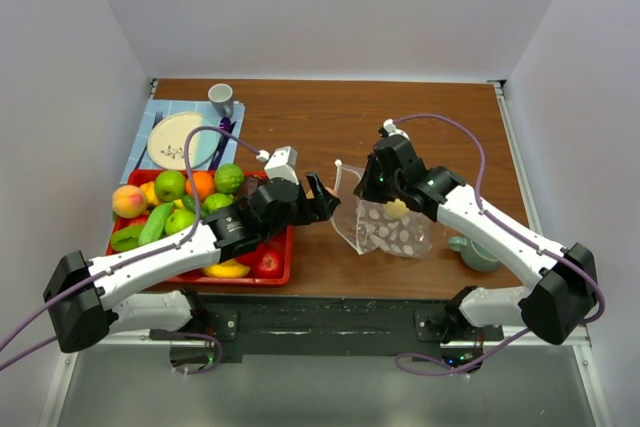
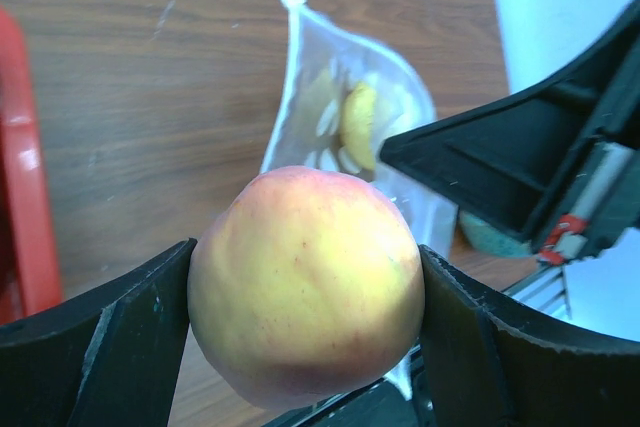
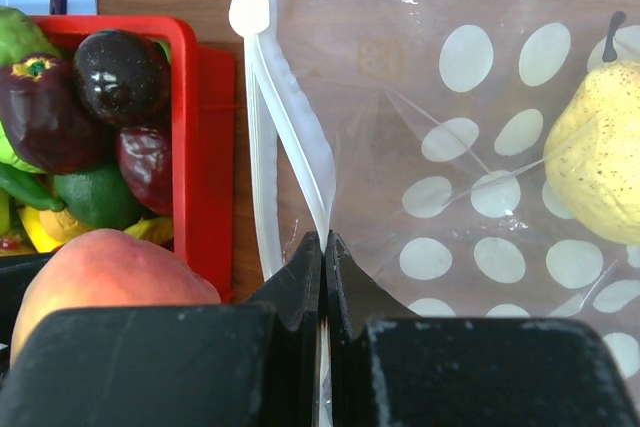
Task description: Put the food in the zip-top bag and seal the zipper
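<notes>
My left gripper point(image 2: 305, 292) is shut on a pink-orange peach point(image 2: 305, 282) and holds it above the table just left of the bag's mouth; it also shows in the top view point(image 1: 322, 197). The clear polka-dot zip-top bag point(image 1: 385, 229) lies at the table's middle with a yellow pear point(image 3: 595, 172) inside. My right gripper point(image 3: 323, 247) is shut on the upper lip of the bag's mouth and holds it up, so the pale zipper point(image 3: 262, 147) strips gape apart. The peach point(image 3: 100, 272) shows left of the right fingers.
A red tray point(image 1: 283, 269) at the left holds limes, an orange, a peach, plums, banana and cucumber. A plate point(image 1: 180, 139) on a blue mat and a grey cup point(image 1: 221, 98) sit at the back left. A teal bowl point(image 1: 472, 252) lies right of the bag.
</notes>
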Action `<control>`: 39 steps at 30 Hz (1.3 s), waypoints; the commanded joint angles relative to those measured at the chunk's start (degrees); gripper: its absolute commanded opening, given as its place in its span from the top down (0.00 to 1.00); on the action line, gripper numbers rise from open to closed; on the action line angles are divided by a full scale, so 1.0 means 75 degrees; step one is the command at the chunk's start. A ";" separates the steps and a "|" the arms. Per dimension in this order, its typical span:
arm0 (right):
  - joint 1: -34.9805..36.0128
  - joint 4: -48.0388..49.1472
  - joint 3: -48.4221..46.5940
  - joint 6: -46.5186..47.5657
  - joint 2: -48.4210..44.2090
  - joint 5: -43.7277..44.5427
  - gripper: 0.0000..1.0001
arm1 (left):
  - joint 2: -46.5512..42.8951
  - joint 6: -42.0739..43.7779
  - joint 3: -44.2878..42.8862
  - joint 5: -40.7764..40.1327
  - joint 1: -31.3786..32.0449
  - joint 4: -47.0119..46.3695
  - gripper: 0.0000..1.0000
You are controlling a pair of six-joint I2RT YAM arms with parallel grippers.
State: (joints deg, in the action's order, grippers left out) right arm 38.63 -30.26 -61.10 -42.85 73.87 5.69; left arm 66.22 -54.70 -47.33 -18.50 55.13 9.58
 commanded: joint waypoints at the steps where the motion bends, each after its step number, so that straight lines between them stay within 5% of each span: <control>1: 0.0064 0.0261 -0.0068 -0.0181 -0.0134 -0.0009 1.00 | 0.0252 0.0226 -0.0111 0.0216 -0.0074 -0.1161 0.69; 9: 0.0076 0.0051 -0.0209 -0.0438 -0.0707 0.0212 1.00 | 0.1131 0.0226 -0.0333 0.0732 -0.0214 -0.2133 0.60; 20: 0.0076 -0.0067 -0.0244 -0.0521 -0.0966 0.0390 1.00 | 0.1402 0.0449 -0.0627 0.1107 -0.0238 -0.2134 0.00; 32: 0.0064 -0.0043 -0.0291 -0.0451 -0.0931 0.0389 1.00 | 0.1040 0.0531 -0.0884 0.0711 -0.0238 -0.1362 0.00; 39: 0.0064 -0.0044 -0.0267 -0.0322 -0.0884 0.0437 1.00 | -0.0109 -0.0801 -0.1516 -0.1574 -0.0250 0.2737 0.00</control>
State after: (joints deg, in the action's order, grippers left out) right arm 38.98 -31.38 -61.14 -45.80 67.24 8.01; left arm 71.40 -53.93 -54.11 -18.96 53.63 12.86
